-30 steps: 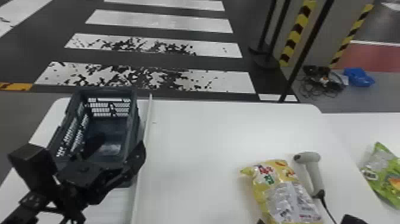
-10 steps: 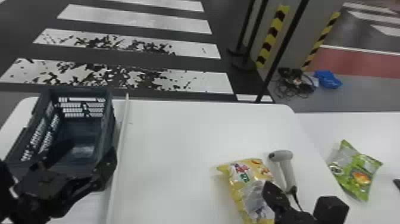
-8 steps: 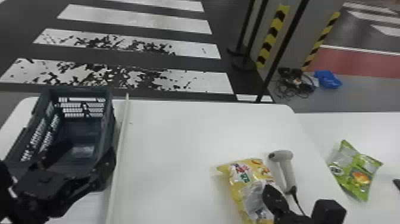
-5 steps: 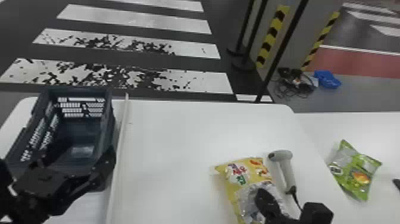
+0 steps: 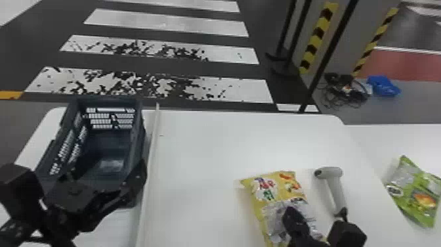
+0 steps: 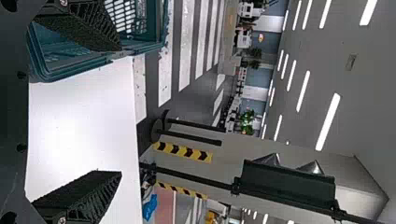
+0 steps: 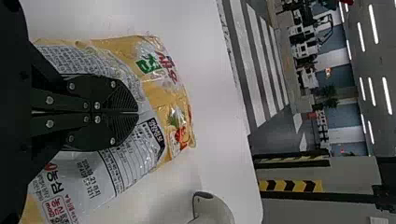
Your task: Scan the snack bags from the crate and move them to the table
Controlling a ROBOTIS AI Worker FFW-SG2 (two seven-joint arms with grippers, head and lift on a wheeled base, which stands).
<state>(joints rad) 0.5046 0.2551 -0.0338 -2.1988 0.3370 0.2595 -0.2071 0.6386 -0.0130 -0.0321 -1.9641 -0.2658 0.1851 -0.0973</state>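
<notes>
For you, item one: yellow snack bag (image 5: 283, 182), on the table (image 5: 203, 147) directly under the right gripper (image 7: 137, 112), the nearer one, its fingers closed together at the silvery panel, though you cannot tell whether film is pinched between them; long axis running mostly away from you, far end angled left. Item two: left gripper (image 6: 121, 111), fingers wide apart, empty, by the crate (image 5: 139, 141). Finishes: glossy, crinkled, pillow-shaped film; dark, rigid plastic with slotted walls; ridged black fingers; smooth pale scanner (image 5: 335, 187), curved handle, just right of your bag
</notes>
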